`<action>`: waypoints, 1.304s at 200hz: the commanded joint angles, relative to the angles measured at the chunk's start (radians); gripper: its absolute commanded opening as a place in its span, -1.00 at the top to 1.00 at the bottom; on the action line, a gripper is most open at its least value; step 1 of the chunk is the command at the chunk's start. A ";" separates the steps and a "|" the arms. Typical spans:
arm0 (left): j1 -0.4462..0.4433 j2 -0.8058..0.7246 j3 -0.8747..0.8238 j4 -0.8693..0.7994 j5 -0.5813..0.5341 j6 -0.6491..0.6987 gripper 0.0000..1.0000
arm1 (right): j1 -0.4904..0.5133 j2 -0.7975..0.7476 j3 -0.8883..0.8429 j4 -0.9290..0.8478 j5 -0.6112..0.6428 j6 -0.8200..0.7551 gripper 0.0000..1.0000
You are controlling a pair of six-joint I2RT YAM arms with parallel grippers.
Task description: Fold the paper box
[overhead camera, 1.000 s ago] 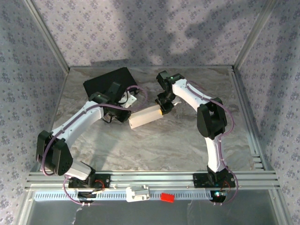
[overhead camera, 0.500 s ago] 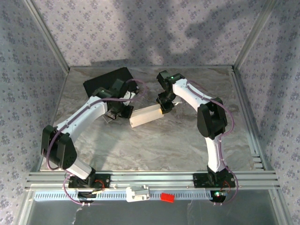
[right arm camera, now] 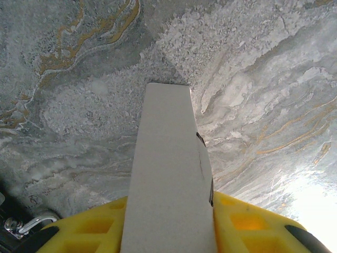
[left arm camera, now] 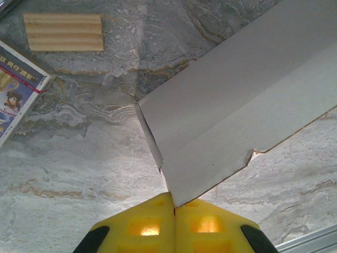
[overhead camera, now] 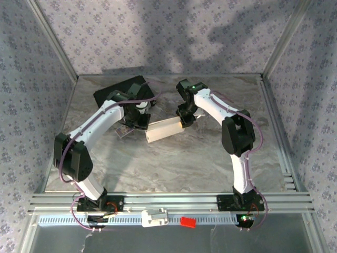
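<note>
The white paper box [overhead camera: 164, 129] lies slanted in mid-table, between my two grippers. My right gripper [overhead camera: 184, 120] is shut on its far right end; in the right wrist view the box [right arm camera: 167, 147] runs away from me, squeezed between the yellow fingers [right arm camera: 247, 224] of that gripper [right arm camera: 171, 200]. My left gripper [overhead camera: 141, 120] is at the box's left end. In the left wrist view its yellow fingertips [left arm camera: 142, 224] are pressed together on the corner of a thin white flap [left arm camera: 226, 121] of the box, and the gripper [left arm camera: 174, 199] is shut on that flap.
A black case [overhead camera: 122, 90] lies at the back left, partly under the left arm. A small printed card [overhead camera: 122, 132] [left arm camera: 18, 84] and a ribbed wooden block [left arm camera: 63, 32] lie left of the box. A white part [overhead camera: 154, 217] and a red piece [overhead camera: 188, 222] sit on the front rail.
The left arm has swung, with its elbow drawn in and its gripper turned almost in place at the box's left end. The box and the right arm have hardly moved.
</note>
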 commanded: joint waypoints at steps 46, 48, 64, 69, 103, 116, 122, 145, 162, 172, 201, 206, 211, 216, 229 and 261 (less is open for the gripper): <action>0.018 0.032 0.045 0.068 0.167 -0.161 0.86 | 0.030 0.040 -0.013 0.005 -0.002 0.012 0.30; 0.017 0.032 0.044 0.068 0.167 -0.163 0.86 | 0.029 0.039 -0.013 0.005 -0.002 0.012 0.30; 0.019 0.032 0.044 0.074 0.171 -0.177 0.86 | 0.030 0.040 -0.015 0.006 0.000 0.012 0.30; 0.019 0.034 0.044 0.073 0.171 -0.179 0.86 | 0.030 0.039 -0.014 0.007 -0.002 0.012 0.30; 0.020 0.036 0.032 0.089 0.173 -0.199 0.87 | 0.030 0.040 -0.018 0.012 -0.006 0.013 0.31; 0.020 0.034 0.020 0.104 0.173 -0.208 0.87 | 0.030 0.039 -0.018 0.013 -0.006 0.014 0.31; 0.020 0.035 0.019 0.107 0.173 -0.209 0.87 | 0.029 0.039 -0.018 0.012 -0.007 0.014 0.31; 0.022 0.027 0.005 0.113 0.149 -0.199 0.87 | 0.028 0.039 -0.017 0.012 -0.005 0.011 0.31; 0.022 0.020 -0.024 0.142 0.145 -0.204 0.87 | 0.027 0.039 -0.019 0.015 -0.006 0.011 0.32; 0.023 0.022 -0.036 0.154 0.150 -0.209 0.88 | 0.026 0.039 -0.021 0.015 -0.007 0.011 0.32; 0.021 0.015 -0.074 0.182 0.129 -0.202 0.88 | 0.022 0.039 -0.020 0.016 -0.010 0.007 0.32; 0.022 0.012 -0.084 0.184 0.125 -0.198 0.88 | 0.020 0.040 -0.020 0.015 -0.010 0.007 0.32; 0.022 0.009 -0.090 0.191 0.121 -0.196 0.88 | 0.020 0.039 -0.022 0.017 -0.010 0.006 0.32; 0.022 0.004 -0.100 0.200 0.118 -0.193 0.88 | 0.020 0.039 -0.023 0.016 -0.010 0.006 0.32; 0.021 -0.003 -0.123 0.223 0.115 -0.195 0.89 | 0.017 0.039 -0.022 0.017 -0.012 0.005 0.32; 0.017 -0.014 -0.181 0.270 0.106 -0.185 0.89 | 0.013 0.044 -0.021 0.027 -0.015 -0.001 0.33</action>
